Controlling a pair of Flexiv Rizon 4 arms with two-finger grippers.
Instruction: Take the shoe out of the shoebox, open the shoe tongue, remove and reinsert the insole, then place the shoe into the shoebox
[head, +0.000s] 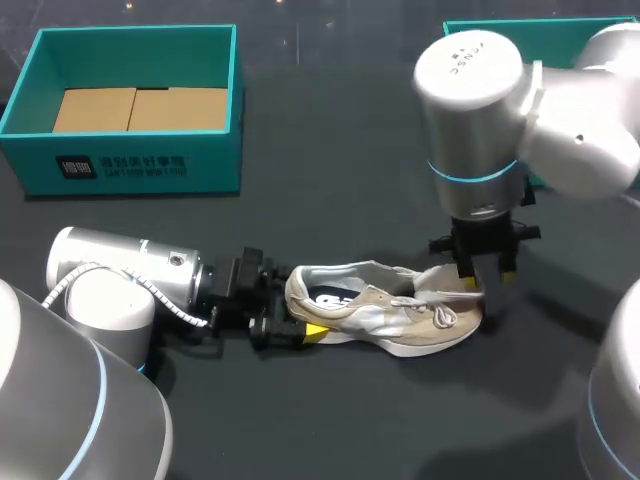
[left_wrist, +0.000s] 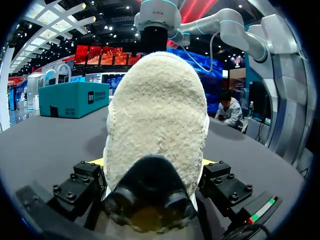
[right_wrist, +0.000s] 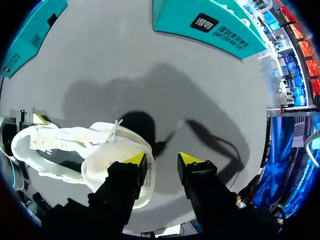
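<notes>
On the dark bench (head: 330, 150), the shoe (head: 385, 308) lay long-ways between the two arms, out of its box. Its heel pointed to the left arm (head: 130, 280), and the left jaws were clenched on that heel from both sides. Its toe pointed to the right arm (head: 480, 110). The right jaws hung released just over the toe. The laces (head: 440, 312) were nearest the right jaws, so I think that arm should open the tongue. The teal shoebox (head: 135, 165) sat well apart, beyond the left arm. Another teal box (right_wrist: 210, 25) sat beyond the toe.
</notes>
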